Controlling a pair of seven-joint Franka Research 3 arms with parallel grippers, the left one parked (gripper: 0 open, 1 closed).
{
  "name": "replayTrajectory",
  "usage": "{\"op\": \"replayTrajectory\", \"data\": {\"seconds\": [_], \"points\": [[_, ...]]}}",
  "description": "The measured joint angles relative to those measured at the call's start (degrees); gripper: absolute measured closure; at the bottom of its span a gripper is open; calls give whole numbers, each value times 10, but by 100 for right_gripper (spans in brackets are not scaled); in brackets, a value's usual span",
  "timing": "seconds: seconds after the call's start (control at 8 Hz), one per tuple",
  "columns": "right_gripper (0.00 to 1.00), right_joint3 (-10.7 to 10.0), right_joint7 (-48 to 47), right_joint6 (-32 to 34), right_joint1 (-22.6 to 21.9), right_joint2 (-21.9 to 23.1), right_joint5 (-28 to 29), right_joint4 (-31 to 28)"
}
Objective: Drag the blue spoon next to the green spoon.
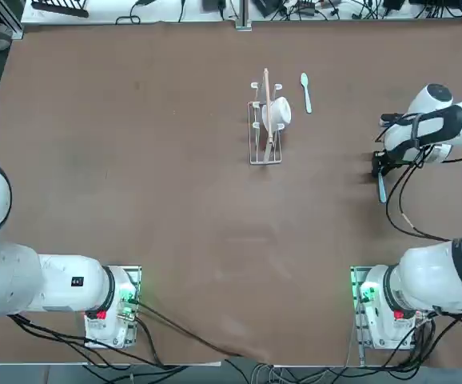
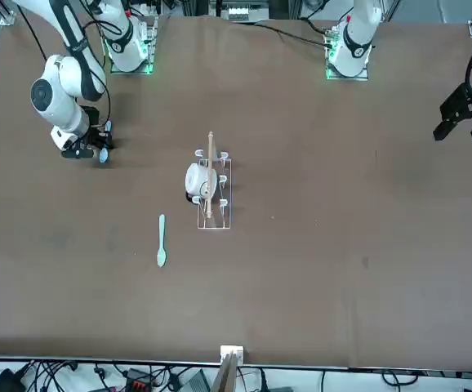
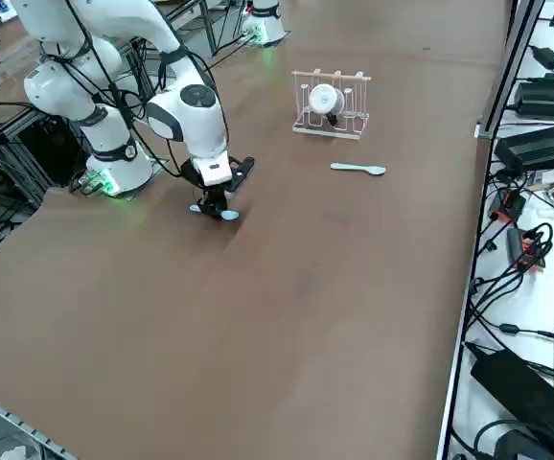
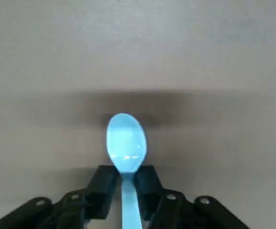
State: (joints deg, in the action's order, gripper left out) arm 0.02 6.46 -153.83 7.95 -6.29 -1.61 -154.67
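The right gripper [image 4: 128, 172] was low over the bench [image 1: 175, 200], around the blue spoon [image 4: 126, 140], at the place where the thin handle meets the bowl. The jaws stood very near to the handle on its two sides, but it could not be told whether they pressed it already. The spoon was on the right part of the bench, its bowl pointing away from the arm bases. The green spoon [image 1: 306, 96] lay farther from the bases and more to the left, well apart, just beside the white rack [image 1: 268, 104] with its cup [image 1: 280, 113].

The step in hand seemed to be the securing of the spoon before the drag. If the hold were too weak, the smooth plastic could slip out or turn, because the handle is narrow. Too much pressure downward could make the spoon scrape or bend. Later, a drag going too far to the left could push the green spoon away, or even knock the rack and the cup.
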Motion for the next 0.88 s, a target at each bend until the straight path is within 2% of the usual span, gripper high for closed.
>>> {"op": "replayTrajectory", "data": {"seconds": [0.25,0.38,0.88], "points": [[82,1,0,3,-3,4,0,0],[84,0,0,3,-3,4,0,0],[85,0,1,3,-3,4,0,0]]}}
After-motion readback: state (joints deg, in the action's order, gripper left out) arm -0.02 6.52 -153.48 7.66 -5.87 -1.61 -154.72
